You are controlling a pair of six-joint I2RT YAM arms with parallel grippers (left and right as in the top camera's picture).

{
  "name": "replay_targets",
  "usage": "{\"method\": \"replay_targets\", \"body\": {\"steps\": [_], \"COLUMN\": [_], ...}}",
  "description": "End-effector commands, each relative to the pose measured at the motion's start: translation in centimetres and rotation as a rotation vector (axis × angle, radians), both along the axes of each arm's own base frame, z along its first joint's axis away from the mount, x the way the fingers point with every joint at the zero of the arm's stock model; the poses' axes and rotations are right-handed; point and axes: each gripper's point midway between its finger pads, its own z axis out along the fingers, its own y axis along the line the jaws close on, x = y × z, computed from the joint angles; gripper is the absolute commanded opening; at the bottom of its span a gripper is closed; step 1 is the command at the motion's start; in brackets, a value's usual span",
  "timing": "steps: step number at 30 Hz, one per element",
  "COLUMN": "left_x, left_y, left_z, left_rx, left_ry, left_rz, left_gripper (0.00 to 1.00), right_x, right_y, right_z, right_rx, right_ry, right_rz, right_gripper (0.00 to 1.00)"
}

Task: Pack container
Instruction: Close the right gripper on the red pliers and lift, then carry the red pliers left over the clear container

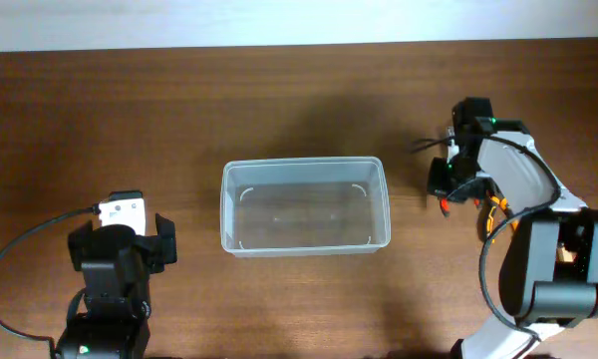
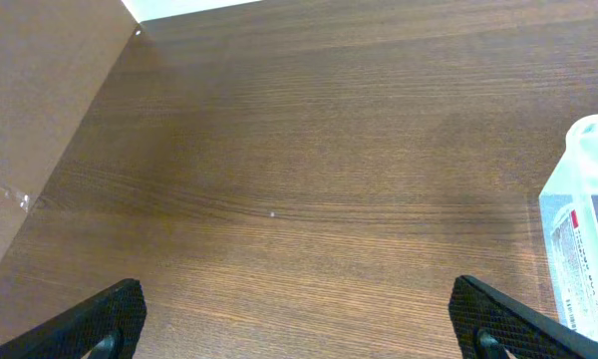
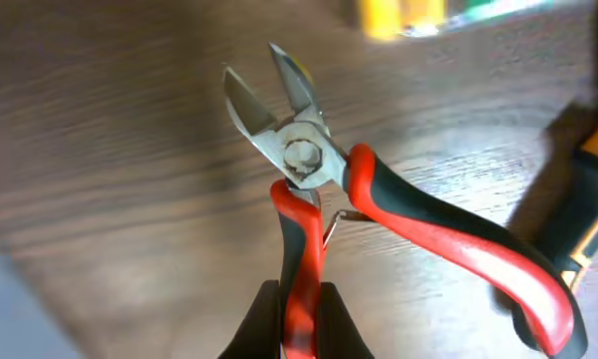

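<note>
The container (image 1: 306,170), a clear shallow plastic tub, stands empty at the middle of the table; its corner shows at the right edge of the left wrist view (image 2: 590,199). Side cutters (image 3: 299,150) with red-and-black handles and spread blades hang just over the wood. My right gripper (image 3: 301,294) is shut on one of their handles while the other handle splays out to the right. In the overhead view this gripper (image 1: 447,194) is to the right of the container. My left gripper (image 2: 299,329) is open over bare wood at the lower left (image 1: 122,231), holding nothing.
An orange-and-black tool (image 1: 493,214) lies beside the right arm, seen blurred in the right wrist view (image 3: 588,189). A yellow object (image 3: 399,12) is at the top edge of that view. A white wall borders the table's far side.
</note>
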Motion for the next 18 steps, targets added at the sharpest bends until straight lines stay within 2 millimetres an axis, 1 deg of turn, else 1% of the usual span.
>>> {"method": "replay_targets", "body": {"steps": [1,2,6,10,14,18], "left_x": [0.1,0.1,0.1,0.1,0.1,0.1], "left_y": [0.0,0.0,0.0,0.0,0.0,0.0], "left_z": [0.9,0.9,0.9,1.0,0.9,0.9], "left_rx": [0.016,0.016,0.016,0.016,0.016,0.016], "left_ry": [-0.016,-0.016,-0.016,-0.016,-0.016,-0.016], "left_rz": [-0.007,-0.007,-0.007,-0.007,-0.007,-0.007], "left_gripper": [0.99,0.99,0.99,0.99,0.99,0.99], "right_x": [1.7,1.7,1.6,1.5,1.5,1.8], "right_y": [3.2,3.9,7.6,10.3,11.7,12.0], "right_z": [3.5,3.8,5.5,7.4,9.3,11.1], "right_rx": [0.004,0.005,0.009,0.004,-0.017,-0.044], "right_ry": [-0.083,-0.083,-0.087,-0.099,-0.125,-0.157], "right_rz": [0.147,0.164,0.266,0.344,0.389,0.405], "right_gripper": [0.04,0.04,0.04,0.04,0.04,0.04]}}
